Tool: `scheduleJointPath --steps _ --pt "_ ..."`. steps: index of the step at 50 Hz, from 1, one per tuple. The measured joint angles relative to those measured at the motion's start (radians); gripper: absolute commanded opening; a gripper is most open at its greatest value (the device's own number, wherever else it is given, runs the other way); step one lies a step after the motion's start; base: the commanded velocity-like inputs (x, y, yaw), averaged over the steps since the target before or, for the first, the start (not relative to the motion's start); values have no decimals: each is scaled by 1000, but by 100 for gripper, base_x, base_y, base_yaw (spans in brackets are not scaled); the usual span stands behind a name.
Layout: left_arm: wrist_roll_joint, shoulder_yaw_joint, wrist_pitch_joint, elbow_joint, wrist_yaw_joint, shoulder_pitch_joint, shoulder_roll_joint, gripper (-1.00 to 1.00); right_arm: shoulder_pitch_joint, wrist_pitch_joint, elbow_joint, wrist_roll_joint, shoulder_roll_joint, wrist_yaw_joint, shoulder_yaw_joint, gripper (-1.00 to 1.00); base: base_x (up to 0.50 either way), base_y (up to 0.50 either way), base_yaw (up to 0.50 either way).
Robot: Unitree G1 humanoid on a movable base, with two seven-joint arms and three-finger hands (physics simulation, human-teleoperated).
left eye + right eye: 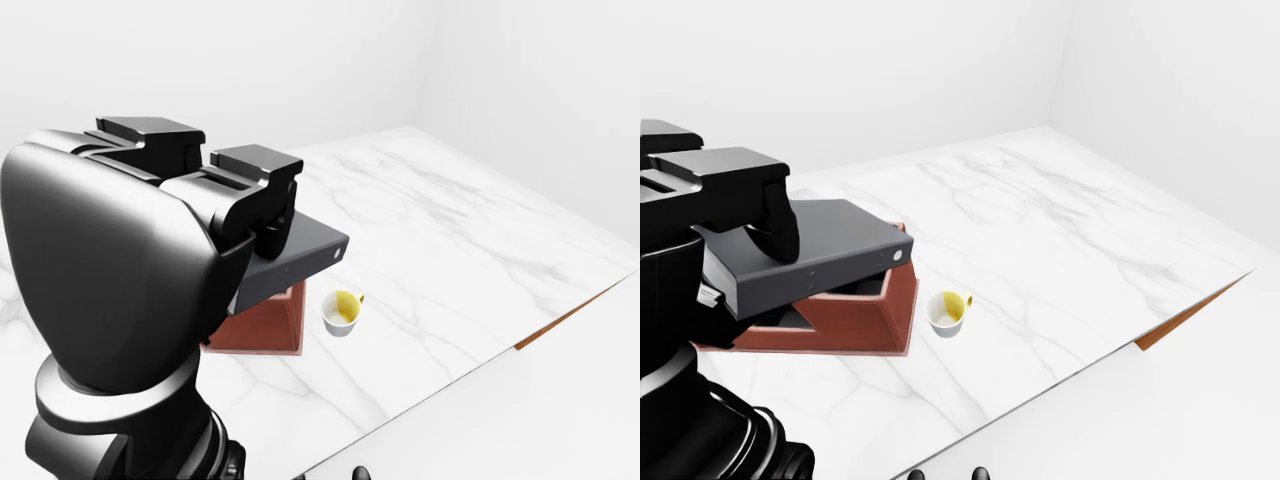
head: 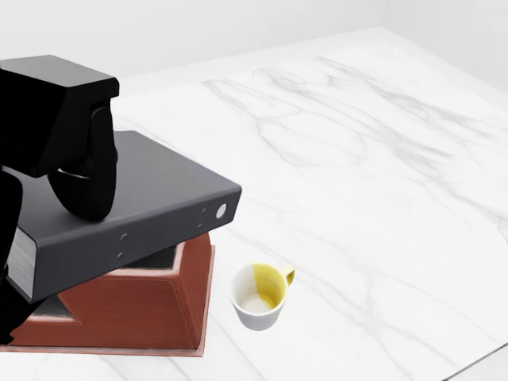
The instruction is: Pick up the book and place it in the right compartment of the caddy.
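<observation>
My left hand is shut on the dark grey book, with black fingers curled over its top cover. It holds the book flat, slightly tilted, just above the red-brown caddy. The book covers most of the caddy's opening, and I cannot tell which compartment lies under it. The caddy stands on the white marble table at the lower left of the head view. Two small black tips at the bottom edge of the right-eye view may be my right hand.
A white mug with a yellow inside stands on the table just right of the caddy. The table's near edge, with a brown underside, runs across the lower right of the right-eye view. My left forearm fills the left of the left-eye view.
</observation>
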Motion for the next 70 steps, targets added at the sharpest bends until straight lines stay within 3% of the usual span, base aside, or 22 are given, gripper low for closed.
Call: scheduleJointPath --steps 26,70 --pt "18 27 0 61 -60 -99 61 -100 0 0 -2 -6 4 4 4 100 0 0 0" --pt "-2 116 0 241 24 -53 186 -100 -1 0 -3 -15 6 9 9 100 0 0 0"
